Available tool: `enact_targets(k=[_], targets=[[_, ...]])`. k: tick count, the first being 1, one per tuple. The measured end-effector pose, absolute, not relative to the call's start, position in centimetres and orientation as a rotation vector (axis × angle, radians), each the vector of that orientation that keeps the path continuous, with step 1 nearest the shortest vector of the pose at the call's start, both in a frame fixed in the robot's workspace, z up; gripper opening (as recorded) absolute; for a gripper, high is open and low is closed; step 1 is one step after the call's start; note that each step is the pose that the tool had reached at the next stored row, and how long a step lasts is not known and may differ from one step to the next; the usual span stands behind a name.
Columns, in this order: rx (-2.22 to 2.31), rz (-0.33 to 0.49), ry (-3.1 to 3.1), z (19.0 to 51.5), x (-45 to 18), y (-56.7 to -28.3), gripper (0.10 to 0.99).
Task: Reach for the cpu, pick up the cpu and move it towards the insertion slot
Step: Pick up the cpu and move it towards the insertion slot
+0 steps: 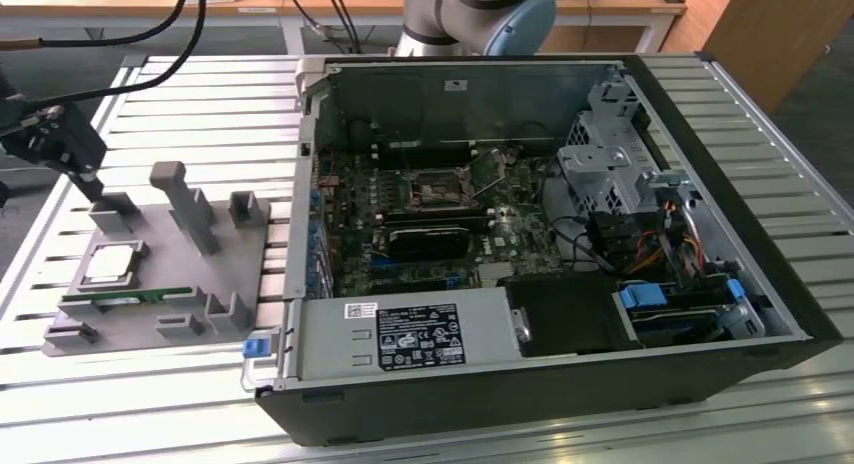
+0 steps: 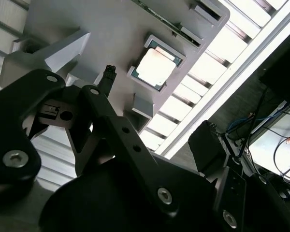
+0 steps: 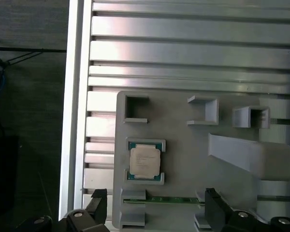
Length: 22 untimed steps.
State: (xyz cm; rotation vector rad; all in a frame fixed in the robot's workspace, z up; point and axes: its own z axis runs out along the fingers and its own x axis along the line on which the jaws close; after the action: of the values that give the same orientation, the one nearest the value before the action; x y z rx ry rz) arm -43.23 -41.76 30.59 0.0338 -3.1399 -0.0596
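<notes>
Gripper (image 3: 153, 194) is chunky matte-black linkage bars with silver screws (image 2: 165, 195) — arm (image 1: 461, 12) pale grey, blue joint cap (image 1: 525, 26).

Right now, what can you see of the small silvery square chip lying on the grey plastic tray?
The small silvery square chip is flat, with a pale, metal-looking top bearing faint print and a green rim at its edges. It lies level, top side up, in a square seat of the grey plastic tray, framed by raised corner pieces. Only the tray touches it; the black gripper hangs open above, clear of it.
</notes>
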Motion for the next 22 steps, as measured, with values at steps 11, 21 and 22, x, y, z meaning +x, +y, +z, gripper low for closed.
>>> enact_targets(k=[11,21,22], targets=[[0.034,-0.060,-3.140,28.6,-43.6,-41.8,0.882],[0.034,-0.060,-3.140,26.8,-43.9,-41.8,0.882],[0.034,-0.060,-3.140,26.6,-43.9,-41.8,0.882]])
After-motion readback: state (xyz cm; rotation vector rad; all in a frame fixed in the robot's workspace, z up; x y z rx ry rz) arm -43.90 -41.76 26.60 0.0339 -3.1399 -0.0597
